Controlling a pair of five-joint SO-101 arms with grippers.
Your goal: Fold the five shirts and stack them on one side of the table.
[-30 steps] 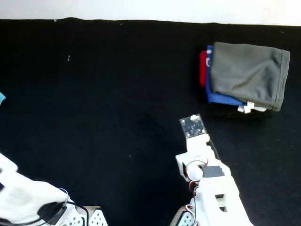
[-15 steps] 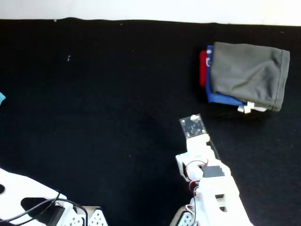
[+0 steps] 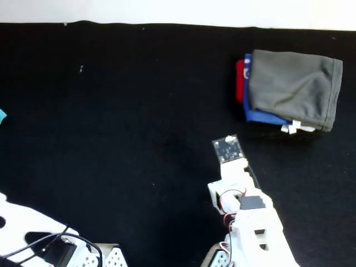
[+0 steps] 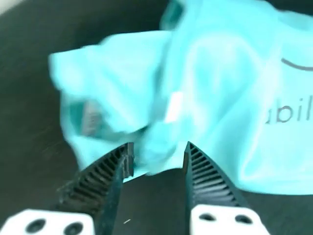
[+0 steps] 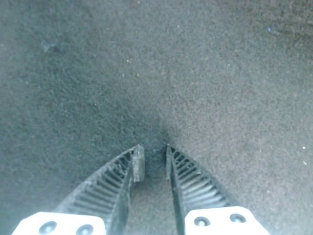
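Got a stack going at the far right of the tabletop [image 3: 122,83]: grey shirt [image 3: 292,89] on top, blue shirt [image 3: 261,115] under it, red shirt [image 3: 239,80] peeking out at the side. Can't rule out more underneath.

Turquoise shirt [image 4: 205,93] way over at the left edge, well apart from the stack, lying crumpled and unfolded. Left jaws released, hanging just over its near hem with a bit of fabric showing in the gap, not clamped on anything. Right jaws parted just a crack, grasping nothing, low over bare tabletop in front of the stack, with the right arm [image 3: 247,217] rising from the front edge.

Looks like the grab-and-spread step for this one, so somewhere past halfway at best.

Ways to mess this up from here:
- Closing on that bunched hem and catching several layers at once, then dragging a lump instead of a flat shirt.
- Pinching too little of the edge and losing it mid-pull, thin floppy fabric and all.
- Hauling it by one corner alone and twisting it worse; probably needs the second arm too.
- Pulling too far right and bumping the stack, shoving the grey shirt off.
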